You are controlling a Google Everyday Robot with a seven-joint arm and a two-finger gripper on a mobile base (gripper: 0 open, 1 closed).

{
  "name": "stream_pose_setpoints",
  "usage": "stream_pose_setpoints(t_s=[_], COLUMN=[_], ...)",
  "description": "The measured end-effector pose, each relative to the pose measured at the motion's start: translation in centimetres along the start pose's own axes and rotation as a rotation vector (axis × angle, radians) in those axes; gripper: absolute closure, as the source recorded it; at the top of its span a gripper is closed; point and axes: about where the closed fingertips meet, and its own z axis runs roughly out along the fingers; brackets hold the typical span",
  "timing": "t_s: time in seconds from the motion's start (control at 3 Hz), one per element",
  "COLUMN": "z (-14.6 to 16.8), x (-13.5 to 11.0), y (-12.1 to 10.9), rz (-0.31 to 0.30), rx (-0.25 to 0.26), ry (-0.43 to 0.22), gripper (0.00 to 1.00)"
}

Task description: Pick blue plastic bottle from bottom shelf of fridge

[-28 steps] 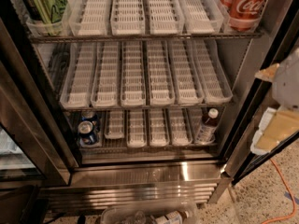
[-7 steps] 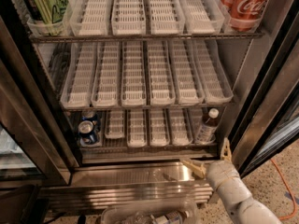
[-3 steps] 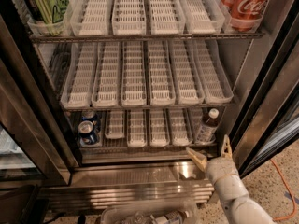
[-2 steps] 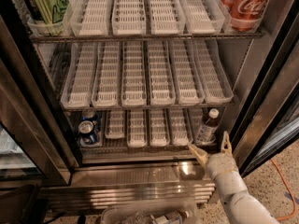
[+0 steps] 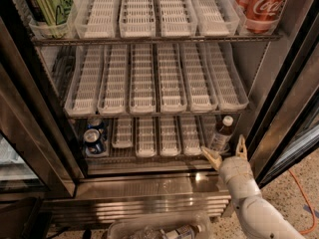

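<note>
The blue plastic bottle (image 5: 221, 134), with a white cap, dark neck and bluish label, stands upright at the right end of the bottom shelf (image 5: 149, 153) of the fridge (image 5: 149, 183). My gripper (image 5: 227, 152) is open, just in front of and slightly below the bottle, over the shelf's front edge. One fingertip (image 5: 209, 154) lies left of the bottle's base, the other fingertip (image 5: 242, 144) to its right. The fingers do not touch the bottle. My white arm (image 5: 254, 203) comes up from the lower right.
Blue soda cans (image 5: 93, 137) stand at the left end of the bottom shelf. A green can (image 5: 47, 1) is top left and a red cola can (image 5: 260, 4) top right. The dark door frame (image 5: 289, 108) is close on the right. A clear bin with bottles (image 5: 164, 229) lies on the floor below.
My gripper has come down and moved forward and left, up to the bottle, fingers staying apart. The bottle and cans have not moved.
</note>
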Motion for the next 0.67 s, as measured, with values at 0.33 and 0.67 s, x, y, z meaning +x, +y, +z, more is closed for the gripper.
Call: stream_pose_setpoints(t_s=[0.33,0.67], z=[1.09,1.97], x=[0.22,0.37], y=[-0.38,-0.64], rz=[0.01,0.025], rx=[0.013,0.022], ry=[0.007,0.012], gripper=[0.16,0.23])
